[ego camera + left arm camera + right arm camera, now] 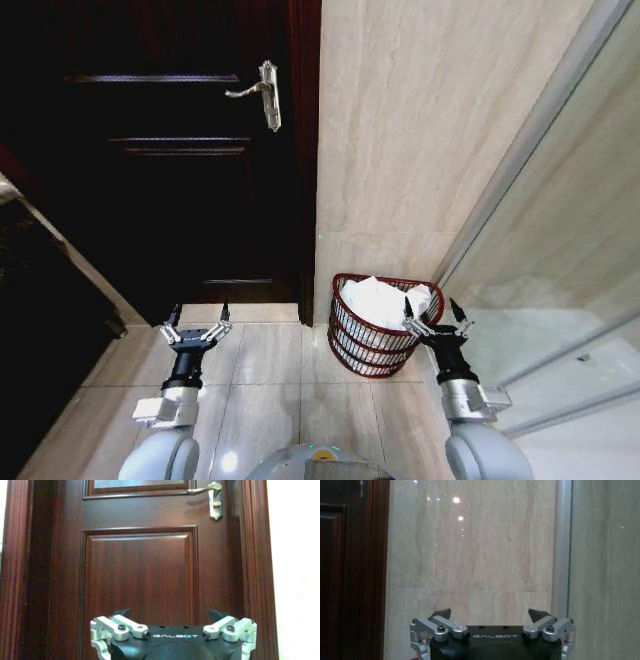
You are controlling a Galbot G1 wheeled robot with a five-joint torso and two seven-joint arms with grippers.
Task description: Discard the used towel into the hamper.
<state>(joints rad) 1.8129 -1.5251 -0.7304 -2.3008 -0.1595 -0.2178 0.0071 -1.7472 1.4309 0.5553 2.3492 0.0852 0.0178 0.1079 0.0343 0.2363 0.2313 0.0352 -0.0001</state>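
Note:
The hamper (352,348), a small round reddish-brown slatted basket, stands on the tiled floor against the beige wall. A white crumpled towel (380,300) lies inside it, piled up to the rim. My right gripper (437,313) hangs open just to the right of the hamper's rim, nothing between its fingers; the right wrist view has the same gripper (490,614) open, facing the wall. My left gripper (198,319) is open and empty over the floor in front of the door, and the left wrist view has it (170,614) pointing at the door panel.
A dark wooden door (180,150) with a metal lever handle (262,92) is shut ahead on the left. A glass shower partition (540,250) with a metal frame runs along the right. Beige tiled floor (270,370) lies between the arms.

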